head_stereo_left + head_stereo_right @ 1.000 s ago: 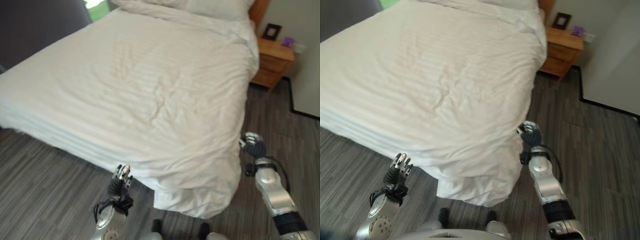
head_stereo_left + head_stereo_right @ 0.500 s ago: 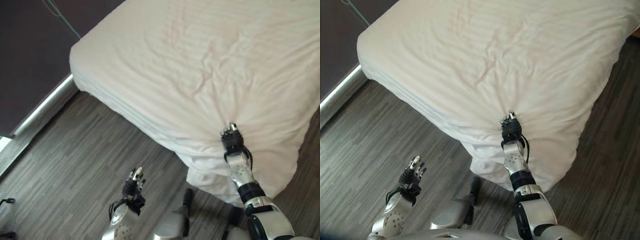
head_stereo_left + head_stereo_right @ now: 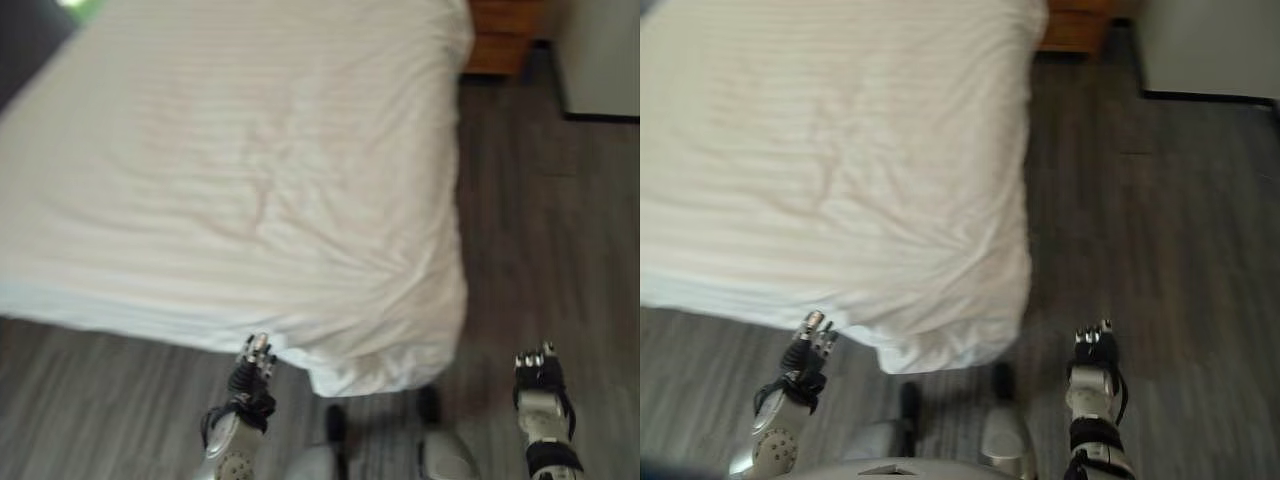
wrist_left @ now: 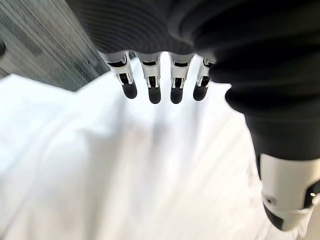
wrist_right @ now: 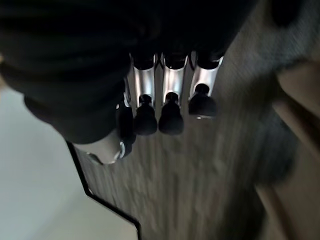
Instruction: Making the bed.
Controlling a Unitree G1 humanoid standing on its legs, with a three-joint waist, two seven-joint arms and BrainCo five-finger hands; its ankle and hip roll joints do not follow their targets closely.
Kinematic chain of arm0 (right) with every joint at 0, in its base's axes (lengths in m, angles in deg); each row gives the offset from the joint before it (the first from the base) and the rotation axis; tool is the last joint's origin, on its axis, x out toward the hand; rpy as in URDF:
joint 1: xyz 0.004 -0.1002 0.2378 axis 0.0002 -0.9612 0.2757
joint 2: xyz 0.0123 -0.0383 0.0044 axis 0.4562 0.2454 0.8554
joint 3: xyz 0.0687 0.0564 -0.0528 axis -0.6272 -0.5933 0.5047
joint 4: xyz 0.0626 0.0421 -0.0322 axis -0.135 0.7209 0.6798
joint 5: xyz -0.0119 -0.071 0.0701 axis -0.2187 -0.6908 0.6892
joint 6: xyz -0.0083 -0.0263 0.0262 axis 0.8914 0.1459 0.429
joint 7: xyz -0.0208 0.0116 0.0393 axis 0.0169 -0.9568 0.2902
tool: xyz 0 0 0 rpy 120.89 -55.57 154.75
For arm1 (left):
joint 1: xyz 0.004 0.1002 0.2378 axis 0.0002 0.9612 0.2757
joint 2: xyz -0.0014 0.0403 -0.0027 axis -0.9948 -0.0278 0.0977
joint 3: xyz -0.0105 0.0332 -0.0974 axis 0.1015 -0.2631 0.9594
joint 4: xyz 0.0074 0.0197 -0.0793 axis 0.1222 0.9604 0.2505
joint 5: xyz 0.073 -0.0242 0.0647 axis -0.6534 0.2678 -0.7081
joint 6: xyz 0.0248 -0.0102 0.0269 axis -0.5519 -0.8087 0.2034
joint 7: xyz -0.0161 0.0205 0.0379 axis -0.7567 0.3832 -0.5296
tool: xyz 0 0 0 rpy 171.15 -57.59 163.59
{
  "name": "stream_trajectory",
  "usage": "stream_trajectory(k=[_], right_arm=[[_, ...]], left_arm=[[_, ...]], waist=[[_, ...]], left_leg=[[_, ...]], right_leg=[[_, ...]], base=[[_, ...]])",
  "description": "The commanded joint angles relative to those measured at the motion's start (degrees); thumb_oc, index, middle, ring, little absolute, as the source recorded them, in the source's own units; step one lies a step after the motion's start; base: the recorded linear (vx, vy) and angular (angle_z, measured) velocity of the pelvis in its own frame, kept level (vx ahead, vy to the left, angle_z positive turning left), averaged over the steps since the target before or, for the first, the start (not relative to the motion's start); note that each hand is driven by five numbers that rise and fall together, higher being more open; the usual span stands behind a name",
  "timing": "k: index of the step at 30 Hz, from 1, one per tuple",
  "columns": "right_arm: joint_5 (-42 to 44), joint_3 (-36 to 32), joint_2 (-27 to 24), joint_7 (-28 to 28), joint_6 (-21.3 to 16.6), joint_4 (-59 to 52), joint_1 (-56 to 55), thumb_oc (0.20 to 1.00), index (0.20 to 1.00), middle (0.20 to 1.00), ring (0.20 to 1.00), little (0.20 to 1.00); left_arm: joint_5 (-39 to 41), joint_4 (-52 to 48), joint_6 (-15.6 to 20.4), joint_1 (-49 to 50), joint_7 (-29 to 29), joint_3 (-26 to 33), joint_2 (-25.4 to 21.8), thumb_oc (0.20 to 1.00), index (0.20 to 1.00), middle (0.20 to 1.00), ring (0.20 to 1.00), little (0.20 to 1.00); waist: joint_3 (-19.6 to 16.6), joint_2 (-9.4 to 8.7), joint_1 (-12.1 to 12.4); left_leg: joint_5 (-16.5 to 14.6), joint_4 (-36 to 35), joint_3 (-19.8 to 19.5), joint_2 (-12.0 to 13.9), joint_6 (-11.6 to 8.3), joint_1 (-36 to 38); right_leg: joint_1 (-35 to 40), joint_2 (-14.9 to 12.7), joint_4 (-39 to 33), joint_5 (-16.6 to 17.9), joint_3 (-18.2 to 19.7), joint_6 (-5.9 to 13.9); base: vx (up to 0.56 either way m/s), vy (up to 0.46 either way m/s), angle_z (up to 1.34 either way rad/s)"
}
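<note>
Grey floor (image 3: 540,230); duvet corner (image 3: 370,365) just beside left robot hand (image 3: 252,365).

- We see a grey-brown striped plank floor (image 3: 1120,230).
- We see a wooden bedside cabinet (image 3: 505,45) beside a pale wall (image 3: 1210,45).

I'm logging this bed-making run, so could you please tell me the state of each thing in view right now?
White quilted duvet: spread flat over the bed, lightly creased, its near corner bunched and hanging toward the floor.
Left hand: open, fingers straight, at the duvet's near edge, holding nothing.
Right hand: nearly closed, over the grey wood-look floor, apart from the bed.
Wooden nightstand: by the bed's far corner.
</note>
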Motion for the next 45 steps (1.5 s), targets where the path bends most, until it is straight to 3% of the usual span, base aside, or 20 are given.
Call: stream_trajectory(k=[1,2,3,7,8,9,10,13,17,19,25,29,32,34,35,37,39,40,43,45], right_arm=[[-4.3,-1.71,-0.47,0.2,0.89,-0.17,1.31,0.2,0.2,0.2,0.2,0.2],[-7.98,-1.08,-1.3,0.07,2.21,0.24,0.36,0.2,0.2,0.2,0.2,0.2],[-14.74,1.82,-1.84,-0.69,3.75,-1.65,-1.34,1.0,1.0,1.0,1.0,1.0],[-31.69,7.98,-3.25,-3.19,5.02,-13.87,-7.41,1.0,1.0,1.0,1.0,1.0],[-36.01,8.49,-3.96,-2.83,5.13,-15.32,-7.7,1.0,1.0,1.0,1.0,1.0],[-44.45,10.0,-5.71,-2.77,5.16,-22.95,-8.85,1.0,1.0,1.0,1.0,1.0],[-48.22,9.62,-5.92,-2.67,5.9,-24.01,-10.16,1.0,1.0,1.0,1.0,1.0],[-55.65,8.65,-7.24,-3.87,7.41,-24.82,-13.22,1.0,1.0,1.0,1.0,1.0],[-61.34,8.14,-8.84,-5.62,9.16,-25.44,-14.18,1.0,1.0,1.0,1.0,1.0],[-61.54,8.52,-8.73,-6.14,9.9,-25.09,-14.3,1.0,1.0,1.0,1.0,1.0],[-65.89,9.53,-12.04,-5.18,10.52,-30.29,-13.62,1.0,1.0,1.0,1.0,1.0],[-64.39,11.22,-11.2,-5.63,9.9,-33.76,-12.72,1.0,1.0,1.0,1.0,1.0],[-61.37,13.11,-10.2,-6.34,9.23,-36.33,-11.55,1.0,1.0,1.0,1.0,1.0],[-59.98,14.34,-9.92,-6.64,8.45,-38.2,-11.95,1.0,1.0,1.0,1.0,1.0],[-60.86,16.09,-10.31,-5.85,7.65,-40.22,-10.95,1.0,1.0,1.0,1.0,1.0],[-61.95,17.57,-10.45,-5.06,7.2,-41.49,-9.63,1.0,1.0,1.0,1.0,1.0],[-64.98,19.06,-11.17,-4.43,6.83,-43.03,-8.92,1.0,1.0,1.0,1.0,1.0],[-65.01,19.06,-11.17,-4.41,6.86,-43.09,-9.01,1.0,1.0,1.0,1.0,1.0],[-65.04,18.61,-11.67,-3.6,6.04,-44.76,-9.18,1.0,1.0,1.0,1.0,1.0],[-64.55,18.84,-11.84,-4.0,5.72,-45.39,-9.18,1.0,1.0,1.0,1.0,1.0]], left_arm=[[-1.35,-6.2,0.72,-0.03,-0.16,-1.67,-0.94,1.0,1.0,1.0,1.0,1.0],[-4.64,-9.62,0.29,-1.04,-0.48,-1.48,-2.66,1.0,1.0,1.0,1.0,1.0],[-9.91,-13.47,-0.02,-1.12,-0.7,-0.97,-4.31,1.0,1.0,1.0,1.0,1.0],[-20.2,-21.43,0.92,-1.28,-2.58,0.01,-8.17,1.0,1.0,1.0,1.0,1.0],[-21.4,-23.04,1.16,-1.82,-2.94,-0.06,-9.24,1.0,1.0,1.0,1.0,1.0],[-23.6,-25.83,2.06,-2.55,-4.03,0.39,-10.76,1.0,1.0,1.0,1.0,1.0],[-23.95,-29.07,2.44,-2.31,-4.87,0.96,-11.78,1.0,1.0,1.0,1.0,1.0],[-22.13,-35.2,3.2,2.28,-9.39,3.07,-12.95,1.0,1.0,1.0,1.0,1.0],[-13.18,-37.26,1.28,9.15,-13.79,4.2,-12.26,1.0,1.0,1.0,1.0,1.0],[-11.46,-36.09,-0.07,12.55,-15.17,4.37,-12.19,1.0,1.0,1.0,1.0,1.0],[-18.97,-33.99,-0.49,11.93,-10.08,4.86,-10.19,1.0,1.0,1.0,1.0,1.0],[-23.09,-31.15,-0.31,5.91,-8.36,-0.03,-9.45,1.0,1.0,1.0,1.0,1.0],[-24.6,-29.36,-0.17,0.66,-8.08,-4.66,-9.47,1.0,1.0,1.0,1.0,1.0],[-26.19,-28.27,-0.1,-2.4,-7.69,-7.51,-10.01,1.0,1.0,1.0,1.0,1.0],[-29.25,-26.04,0.42,-6.87,-4.85,-10.42,-10.43,1.0,1.0,1.0,1.0,1.0],[-31.51,-23.47,0.54,-9.43,-2.36,-12.26,-9.57,1.0,1.0,1.0,1.0,1.0],[-31.37,-21.91,1.04,-8.34,-1.09,-13.12,-8.85,1.0,1.0,1.0,1.0,1.0],[-31.37,-21.88,1.08,-8.31,-1.09,-13.16,-8.83,1.0,1.0,1.0,1.0,1.0],[-31.59,-21.38,0.84,-8.13,-1.1,-14.91,-8.83,1.0,1.0,1.0,1.0,1.0],[-32.07,-20.38,0.61,-7.69,-1.05,-15.42,-8.58,1.0,1.0,1.0,1.0,1.0]], waist=[[-0.73,4.51,0.22],[-1.57,3.39,-0.75],[-1.69,2.3,-0.97],[-1.43,0.28,-0.98],[-1.17,0.11,-0.71],[-0.38,0.72,0.77],[-0.32,1.03,1.2],[-1.21,1.79,2.63],[-2.36,2.76,4.47],[-3.2,2.14,5.11],[-3.71,2.88,5.06],[-3.32,3.17,3.78],[-2.35,1.97,2.49],[-1.03,0.43,2.22],[0.63,-1.8,2.96],[1.02,-2.79,4.75],[0.95,-1.82,6.64],[0.93,-1.83,6.88],[0.92,-0.2,7.85],[0.39,1.9,8.36]], left_leg=[[-0.37,-8.18,8.46,1.27,3.13,8.49],[-0.23,-8.18,8.83,0.2,3.43,9.32],[-0.29,-8.18,9.51,-0.35,3.79,9.93],[-1.07,-8.18,11.39,-0.64,4.81,11.43],[-1.04,-8.18,11.95,-0.45,4.97,11.6],[-0.41,-8.18,13.87,0.69,4.93,11.5],[-0.11,-8.18,14.91,1.15,4.99,11.45],[0.46,-8.18,17.28,1.61,5.65,11.02],[0.99,-8.18,19.4,1.92,6.26,10.53],[1.58,-7.99,19.68,1.48,5.81,9.91],[3.5,-8.17,19.47,4.61,2.6,9.82],[4.57,-7.32,20.6,7.11,1.29,10.0],[3.0,3.27,21.36,8.45,1.28,7.77],[6.0,15.86,19.78,9.57,1.86,2.98],[7.7,27.16,14.38,6.64,3.08,-2.22],[4.38,34.96,10.51,-0.82,4.29,-7.87],[2.37,30.96,9.85,-5.21,5.45,-10.97],[2.21,30.96,10.11,-5.16,5.52,-10.84],[4.1,17.92,9.78,-5.28,5.85,-11.89],[8.99,5.59,8.69,-4.84,5.54,-11.63]], right_leg=[[-0.23,-0.31,-1.43,-1.46,-7.55,0.66],[0.05,-1.01,-1.43,0.12,-7.7,0.99],[0.34,-1.39,-1.43,1.07,-7.55,1.66],[0.57,-1.14,-0.49,2.31,-7.93,2.96],[-0.04,-1.28,0.43,2.56,-9.54,3.31],[-1.19,-2.72,4.13,1.33,-16.59,2.76],[-1.06,-3.51,5.57,0.22,-19.62,2.53],[1.08,-4.92,8.18,-1.68,-23.47,1.18],[4.91,-5.64,10.1,-3.69,-21.93,1.18],[8.54,-4.06,4.27,-4.16,-19.37,1.23],[11.96,-2.15,-0.76,-4.8,-21.21,0.26],[11.81,-0.24,-0.74,-6.14,-20.47,-0.81],[11.56,1.21,-0.62,-6.68,-17.91,-2.16],[12.42,2.5,-0.72,-6.99,-15.69,-3.58],[12.3,2.49,-0.92,-6.39,-13.11,-4.67],[12.67,2.58,-1.25,-6.18,-8.76,-4.87],[14.31,3.79,-1.43,-6.83,-3.12,-4.22],[14.35,3.74,-1.43,-6.92,-2.87,-4.18],[16.48,5.54,-1.43,-9.27,0.42,-4.42],[18.33,7.9,-1.43,-11.16,2.23,-4.93]], base=[[-0.12,0.288,-0.84],[-0.15,0.277,0.35],[-0.24,0.262,0.41],[-0.11,0.114,-0.1],[-0.21,0.055,-0.29],[-0.24,0.035,-0.26],[-0.2,0.023,-0.33],[-0.17,0.027,-0.92],[-0.09,-0.013,-0.83],[0.0,-0.072,-0.5],[0.0,-0.211,0.01],[-0.03,-0.182,-0.02],[-0.03,-0.253,-0.38],[-0.01,-0.344,-1.05],[-0.01,-0.325,-1.43],[0.04,-0.185,-1.66],[0.24,-0.033,-2.31],[0.27,-0.007,-2.48],[0.3,0.028,-1.08],[0.44,0.064,-0.07]])
